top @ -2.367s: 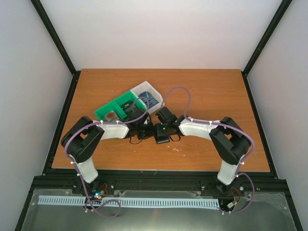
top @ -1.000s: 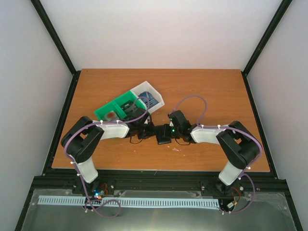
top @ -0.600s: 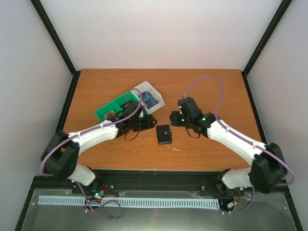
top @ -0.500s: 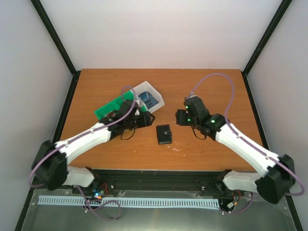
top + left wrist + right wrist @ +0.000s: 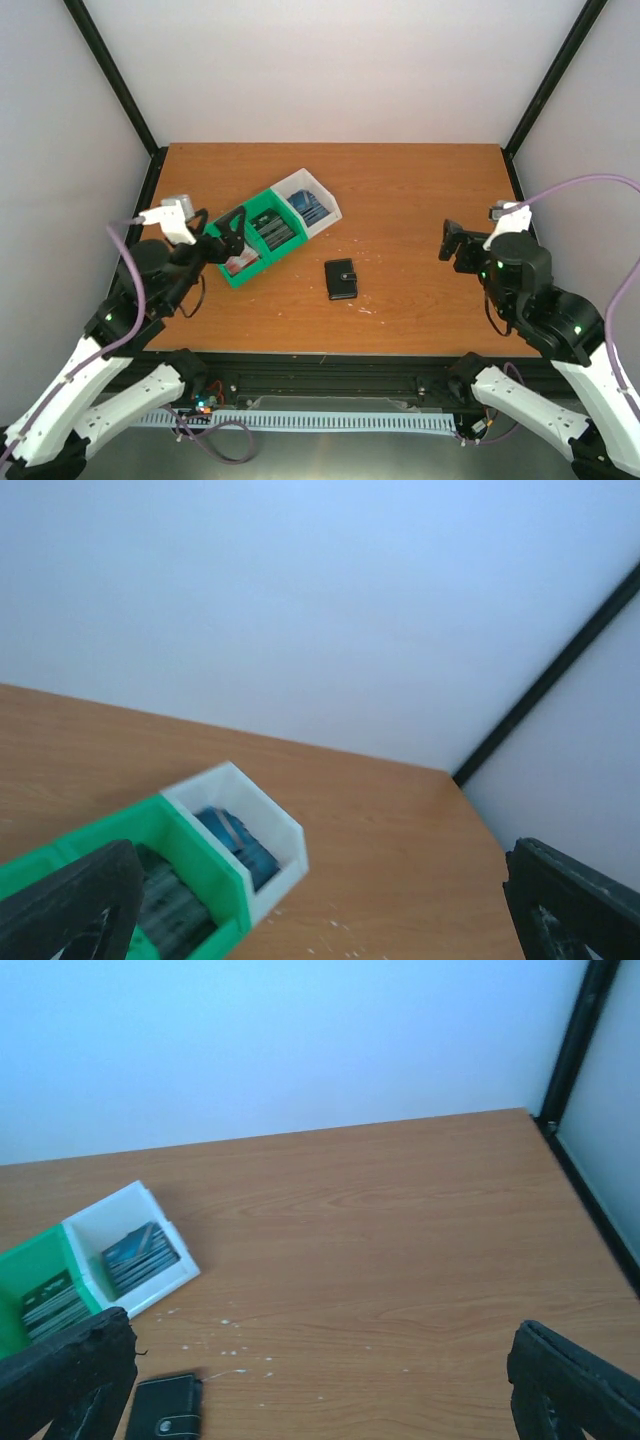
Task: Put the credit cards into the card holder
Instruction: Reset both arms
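The card holder (image 5: 341, 279) is a black wallet lying closed on the table's middle; its corner also shows in the right wrist view (image 5: 165, 1408). Credit cards sit in the bin: blue ones (image 5: 308, 208) in the white compartment, dark ones (image 5: 275, 228) in the green middle one, a reddish one (image 5: 238, 262) at the near end. My left gripper (image 5: 230, 235) hangs open above the bin's near end, holding nothing. Well to the holder's right, my right gripper (image 5: 455, 245) is raised and open, also holding nothing.
The green and white three-compartment bin (image 5: 322, 192) lies diagonally left of centre. White specks (image 5: 215, 1335) dot the wood near the holder. Black frame posts (image 5: 545, 80) rise at the table's back corners. The table's near edge (image 5: 330, 352) runs in front of the arms' bases.
Both arms have pulled back and risen from the card holder, left arm leftward, right arm rightward. Both grippers have opened. The holder stays closed where it lay.
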Controlling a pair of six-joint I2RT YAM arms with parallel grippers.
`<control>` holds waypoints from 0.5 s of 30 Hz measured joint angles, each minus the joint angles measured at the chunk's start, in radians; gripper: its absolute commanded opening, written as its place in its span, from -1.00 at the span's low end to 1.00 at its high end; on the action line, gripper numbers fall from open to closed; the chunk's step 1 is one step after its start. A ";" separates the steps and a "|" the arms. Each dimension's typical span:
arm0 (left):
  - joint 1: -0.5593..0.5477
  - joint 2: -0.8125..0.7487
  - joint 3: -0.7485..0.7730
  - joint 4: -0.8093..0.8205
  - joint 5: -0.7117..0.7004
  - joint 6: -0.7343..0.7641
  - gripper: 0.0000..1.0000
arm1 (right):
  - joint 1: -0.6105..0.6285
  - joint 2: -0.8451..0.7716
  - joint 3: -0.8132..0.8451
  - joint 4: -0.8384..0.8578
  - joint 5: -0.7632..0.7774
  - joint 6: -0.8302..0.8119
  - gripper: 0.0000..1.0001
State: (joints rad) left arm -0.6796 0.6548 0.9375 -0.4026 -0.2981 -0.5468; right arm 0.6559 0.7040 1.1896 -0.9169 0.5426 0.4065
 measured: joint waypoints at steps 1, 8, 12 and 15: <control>0.000 -0.027 0.001 -0.011 -0.028 0.012 0.99 | 0.000 -0.016 0.005 -0.019 0.016 0.000 1.00; 0.000 -0.180 0.002 -0.107 -0.186 0.055 0.99 | 0.000 -0.110 0.014 -0.087 0.089 0.001 1.00; 0.000 -0.269 0.002 -0.144 -0.235 0.062 0.99 | 0.000 -0.160 0.014 -0.091 0.109 0.002 1.00; 0.000 -0.308 0.002 -0.165 -0.259 0.062 0.99 | 0.000 -0.179 0.011 -0.087 0.114 0.005 1.00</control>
State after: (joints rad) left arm -0.6796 0.3470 0.9390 -0.5674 -0.5568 -0.4847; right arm 0.6559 0.5247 1.2007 -1.0042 0.6571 0.4110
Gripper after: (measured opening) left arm 0.996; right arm 0.999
